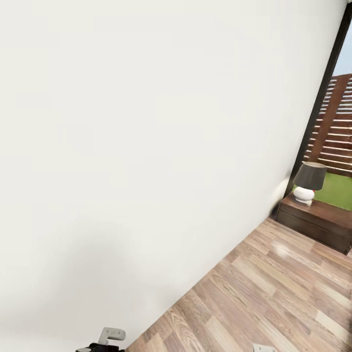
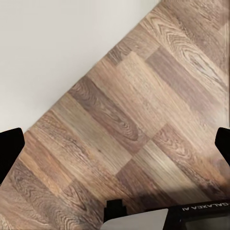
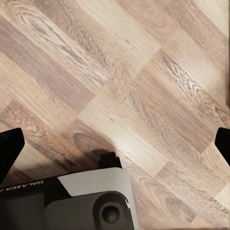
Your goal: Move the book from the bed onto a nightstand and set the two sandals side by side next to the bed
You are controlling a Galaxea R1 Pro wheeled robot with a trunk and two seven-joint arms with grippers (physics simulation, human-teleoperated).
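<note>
Two hands, mine, hang over the light wood-plank floor (image 3: 143, 96) with nothing between them: in each wrist view the dark fingertips sit at opposite edges, so the left hand (image 2: 115, 143) and right hand (image 3: 115, 143) are both spread apart. Lower left of the head view, a grey bit of my arm (image 1: 111, 335) pokes up. Beyond runs the plain white wall (image 1: 137, 146). Far right stands a low dark-brown wooden nightstand (image 1: 318, 220) carrying a white-based lamp with a dark shade (image 1: 308, 183). I judge I'm travelling; next I need to find bed, book and sandals.
</note>
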